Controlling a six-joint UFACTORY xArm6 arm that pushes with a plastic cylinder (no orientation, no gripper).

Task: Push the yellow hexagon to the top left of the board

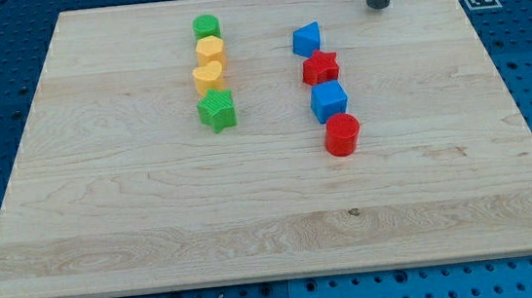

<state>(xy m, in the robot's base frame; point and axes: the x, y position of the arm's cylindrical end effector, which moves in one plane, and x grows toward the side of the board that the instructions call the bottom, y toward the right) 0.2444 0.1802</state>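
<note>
Near the table's (106, 213) top edge, right of centre, the tip (378, 5) hovers; no jaws here, just a bare rod. The yellow hexagon (210, 49) sits in the left column, wedged between green cylinder (206, 26) and yellow heart (207, 75). Best come round its right side, nudging leftward. Matte ridged plastic, smooth pale wood.

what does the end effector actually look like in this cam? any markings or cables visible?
Only the lower part shows: a plain dark grey, nearly black cylindrical rod entering from the view's top edge. My tip is a blunt, flat-looking end. No markings, labels, cables or sleeve visible on the shown section. The arm above is out of frame. The tip sits near the board's top edge, right of the blue block.
</note>
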